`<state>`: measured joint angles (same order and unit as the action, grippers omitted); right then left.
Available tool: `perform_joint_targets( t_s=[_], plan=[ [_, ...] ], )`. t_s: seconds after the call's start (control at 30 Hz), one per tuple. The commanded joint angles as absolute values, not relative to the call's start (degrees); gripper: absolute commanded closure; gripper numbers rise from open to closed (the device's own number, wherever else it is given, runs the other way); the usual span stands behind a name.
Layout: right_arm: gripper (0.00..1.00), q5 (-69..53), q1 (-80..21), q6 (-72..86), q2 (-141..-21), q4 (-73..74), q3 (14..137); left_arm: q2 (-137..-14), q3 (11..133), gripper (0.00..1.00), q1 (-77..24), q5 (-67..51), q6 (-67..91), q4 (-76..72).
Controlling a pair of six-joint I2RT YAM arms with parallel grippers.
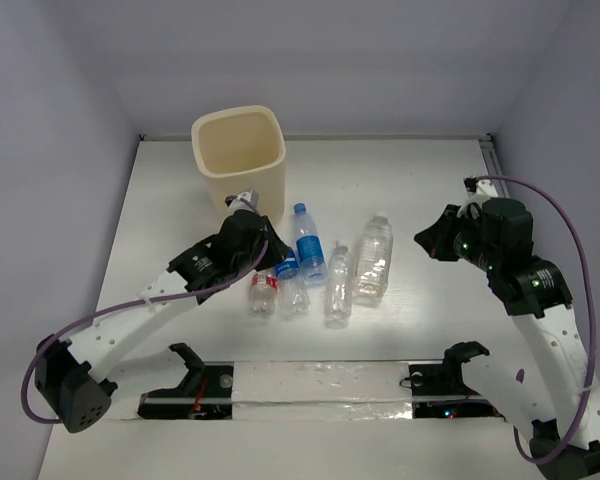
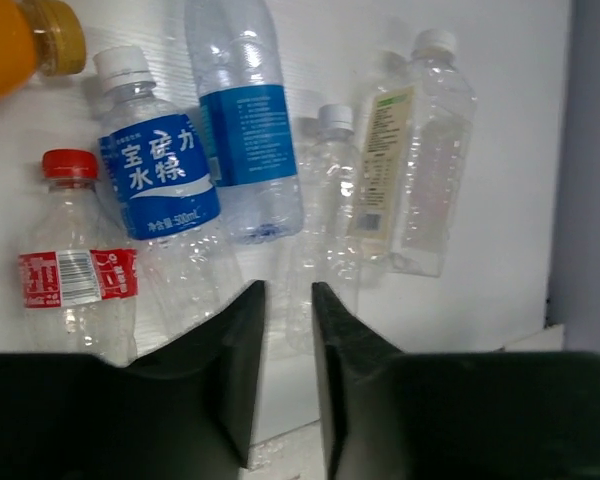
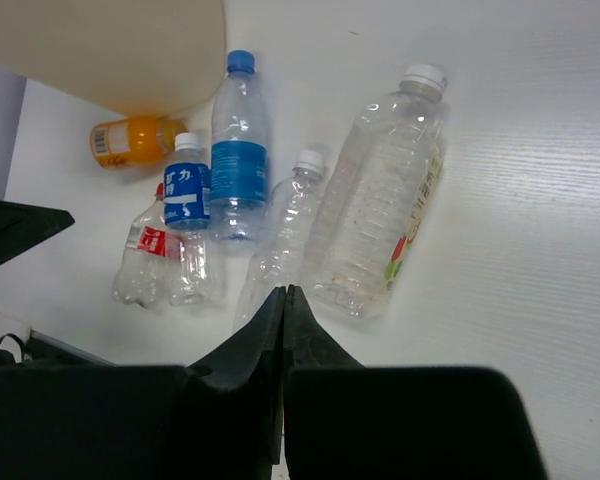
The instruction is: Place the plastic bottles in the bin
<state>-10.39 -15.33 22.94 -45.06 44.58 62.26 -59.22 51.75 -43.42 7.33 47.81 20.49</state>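
The cream bin (image 1: pixel 238 155) stands at the back left; its wall shows in the right wrist view (image 3: pixel 110 40). Several bottles lie in a row in front of it: a tall blue-labelled one (image 1: pixel 308 245) (image 2: pixel 242 130), a larger pale-labelled one (image 1: pixel 373 258) (image 3: pixel 380 200), a small clear one (image 1: pixel 338 285), a short blue-labelled one (image 2: pixel 155 180) and a red-capped one (image 1: pixel 263 295) (image 2: pixel 75 275). An orange bottle (image 3: pixel 130 140) (image 2: pixel 10 45) lies by the bin, hidden under my left arm in the top view. My left gripper (image 2: pixel 288 292) (image 1: pixel 265 255) hovers over the row, slightly open and empty. My right gripper (image 3: pixel 284 290) (image 1: pixel 430 240) is shut and empty, right of the bottles.
Enclosure walls stand close behind the bin and on both sides. A taped strip (image 1: pixel 320 385) runs along the table's near edge, with black arm mounts (image 1: pixel 195 365) (image 1: pixel 450 365) on it. A metal rail (image 1: pixel 490 160) lines the back right edge.
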Motion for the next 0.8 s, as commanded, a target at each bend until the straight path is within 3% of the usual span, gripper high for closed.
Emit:
perform_joint_targets(
  t_s=[0.0,0.03,0.1,0.2,0.33,0.37,0.47,0.63,0.77],
  plan=[
    [1.0,-12.6,-15.0,22.4,-44.9,43.3,61.7,-62.4,52.3,0.82,-43.6,8.8,48.7,22.5],
    [1.0,-13.1,-15.0,22.4,-45.0,43.2,61.8,-63.2,52.5,0.92,-43.6,9.0,48.7,23.1],
    [1.0,-14.3,-15.0,22.4,-45.4,42.9,61.9,-65.2,52.7,1.0,-43.6,10.0,49.2,23.8],
    [1.0,-14.2,-15.0,21.8,-46.0,43.0,62.2,-67.0,53.3,1.0,-43.6,11.2,49.6,24.3],
    [1.0,-14.9,-15.0,21.5,-45.9,42.8,61.9,-69.3,53.8,0.76,-43.6,12.7,49.7,24.8],
    [1.0,-15.1,-15.0,21.4,-45.9,42.6,61.4,-70.6,53.9,0.66,-43.6,13.0,49.5,24.8],
    [1.0,-16.4,-15.0,21.5,-46.2,41.7,60.1,-73.7,54.2,0.52,-43.6,13.5,48.9,24.4],
    [1.0,-17.0,-15.6,21.0,-47.4,41.0,59.9,-78.0,56.0,0.41,-42.9,14.4,47.6,23.2],
    [0.98,-17.6,-16.1,20.7,-48.6,40.8,60.3,-80.9,57.8,0.4,-41.2,14.7,46.5,22.8]
  ],
)
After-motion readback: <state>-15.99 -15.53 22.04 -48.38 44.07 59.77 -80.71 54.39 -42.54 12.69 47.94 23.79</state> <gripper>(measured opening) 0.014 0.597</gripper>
